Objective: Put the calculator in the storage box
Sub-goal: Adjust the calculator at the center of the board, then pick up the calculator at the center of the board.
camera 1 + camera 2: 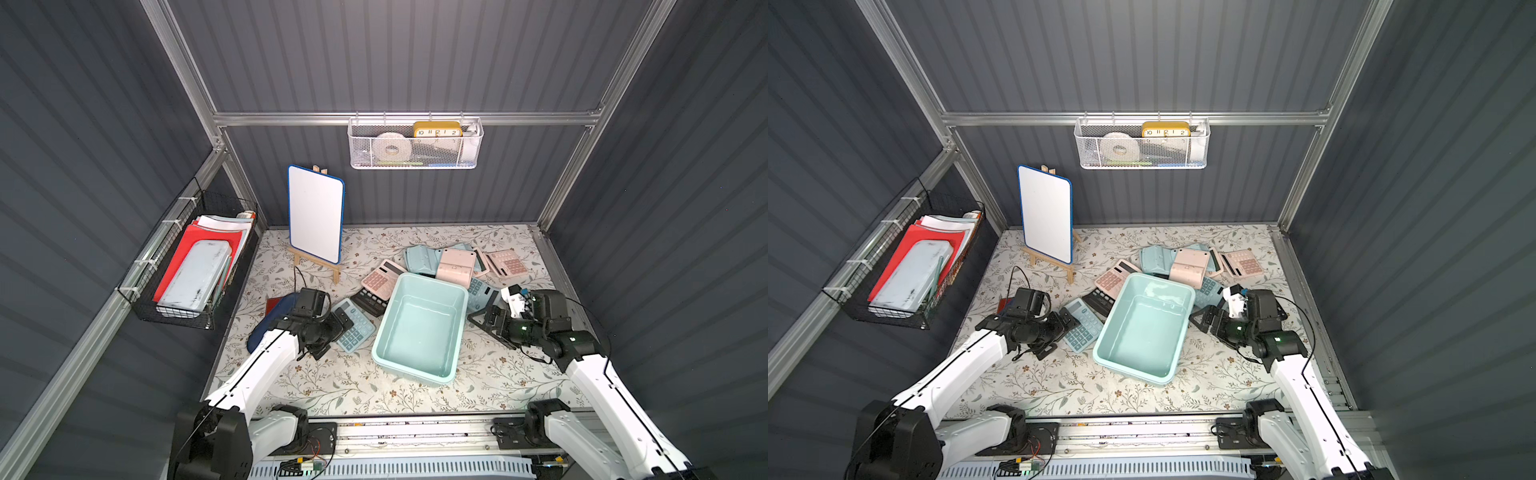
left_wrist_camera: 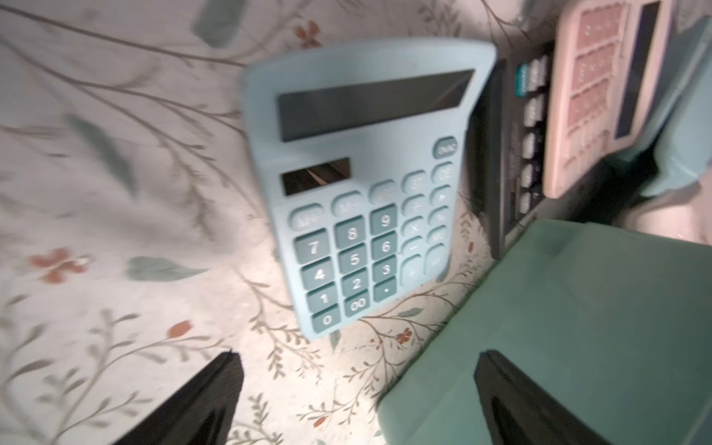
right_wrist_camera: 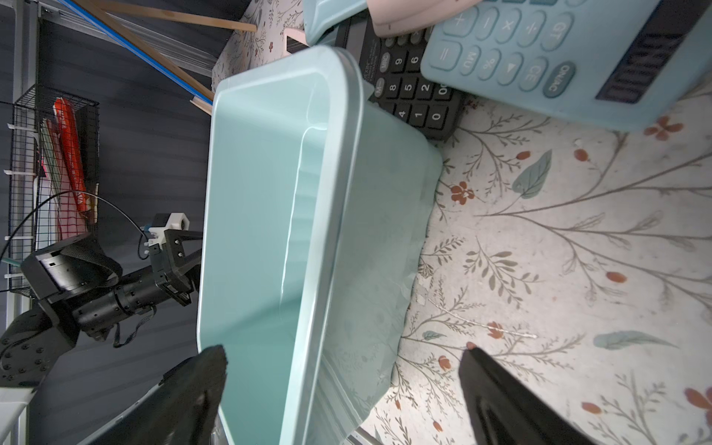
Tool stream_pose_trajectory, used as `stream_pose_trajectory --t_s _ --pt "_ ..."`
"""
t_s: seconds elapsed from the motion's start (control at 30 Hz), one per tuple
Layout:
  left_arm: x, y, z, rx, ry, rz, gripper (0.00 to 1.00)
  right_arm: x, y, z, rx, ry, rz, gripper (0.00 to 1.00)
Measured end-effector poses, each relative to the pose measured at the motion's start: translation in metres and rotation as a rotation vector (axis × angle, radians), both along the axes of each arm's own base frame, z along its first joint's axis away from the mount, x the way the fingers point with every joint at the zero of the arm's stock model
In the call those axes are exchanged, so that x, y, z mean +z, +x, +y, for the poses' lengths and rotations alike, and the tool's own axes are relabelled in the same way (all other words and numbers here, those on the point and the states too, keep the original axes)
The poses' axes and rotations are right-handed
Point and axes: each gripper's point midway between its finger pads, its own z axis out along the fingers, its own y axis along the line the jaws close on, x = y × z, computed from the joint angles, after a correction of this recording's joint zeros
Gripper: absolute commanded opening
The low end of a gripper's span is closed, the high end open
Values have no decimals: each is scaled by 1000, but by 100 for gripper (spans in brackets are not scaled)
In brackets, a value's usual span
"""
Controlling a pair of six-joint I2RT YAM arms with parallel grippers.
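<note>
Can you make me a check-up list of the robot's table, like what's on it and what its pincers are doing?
Surface: floral table, no spills seen.
Job's things: storage box empty; blue calculator beside it, face up.
Clutter: pile of pink, black and blue calculators behind the box; whiteboard on an easel.
Pincers: left pincer open, facing the blue calculator; right pincer open by the box; both hold nothing.
Cables: black cable loops over the left arm.
Surroundings: white basket with a clock on the back rail; black basket on a side wall.
</note>
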Motion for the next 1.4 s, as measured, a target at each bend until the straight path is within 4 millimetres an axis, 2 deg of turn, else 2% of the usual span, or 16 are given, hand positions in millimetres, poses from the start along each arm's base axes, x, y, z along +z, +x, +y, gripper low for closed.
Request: stream_pose_trajectory --t_s 0.07,0.17,0.27,0.33,0.4,0.53,0.67,0.8,0.93,1.03,1.27,1.4 --pt "8 -1 14 37 78 24 99 0 0 0 1 1 0 99" --pt "22 9 26 64 159 23 99 0 0 1 4 4 0 99" --pt "31 32 28 50 212 28 99 0 -1 1 4 4 2 99" --pt "32 56 25 15 241 27 99 0 -3 0 4 3 7 99" --pt "27 75 22 -28 259 40 99 1 -4 0 4 3 3 99" --pt "2 106 19 -113 259 99 99 5 -6 0 2 2 -16 99" --pt "-22 126 18 -190 229 154 99 7 -8 -1 2 2 -24 99" --pt "-39 124 17 -262 166 200 97 7 -10 -1 2 1 -18 99" --pt "-38 117 11 -315 104 197 89 6 -10 -1 4 -2 -17 99" --pt "-41 105 5 -352 69 211 83 3 -11 -1 5 -1 -9 99" --pt "-46 87 -1 -421 27 225 57 -2 -11 0 8 0 6 99" --pt "-40 87 -1 -436 30 206 43 -2 -11 0 6 2 7 99"
